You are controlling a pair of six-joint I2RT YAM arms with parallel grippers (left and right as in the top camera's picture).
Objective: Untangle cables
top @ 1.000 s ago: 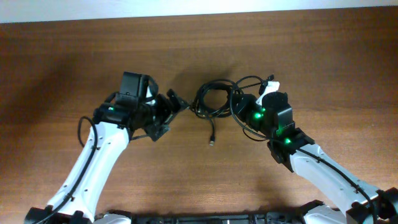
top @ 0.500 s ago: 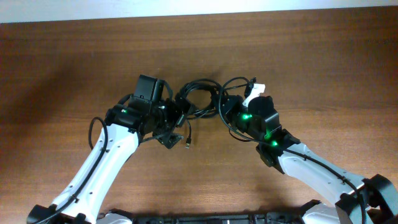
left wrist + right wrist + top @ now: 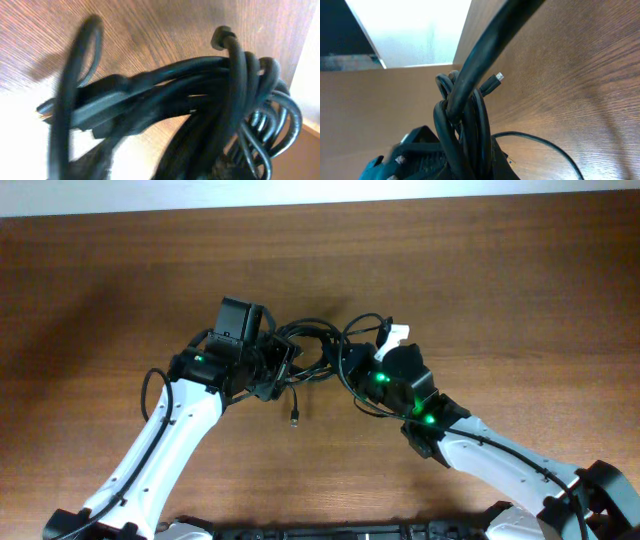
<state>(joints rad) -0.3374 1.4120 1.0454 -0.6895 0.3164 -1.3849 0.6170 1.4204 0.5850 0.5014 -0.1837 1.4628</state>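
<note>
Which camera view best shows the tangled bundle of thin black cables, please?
Overhead: the whole tangled black cable bundle shows, one plug end trailing. Both wrist views give only close-up strands, the left blurred.

Overhead straight down, wrist views very close, all sharing cables (image 3: 200, 87)

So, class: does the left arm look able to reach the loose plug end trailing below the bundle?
Probably yes: the plug end sits just beside the left gripper with only bare table between, though that gripper is busy in the cables.
</note>
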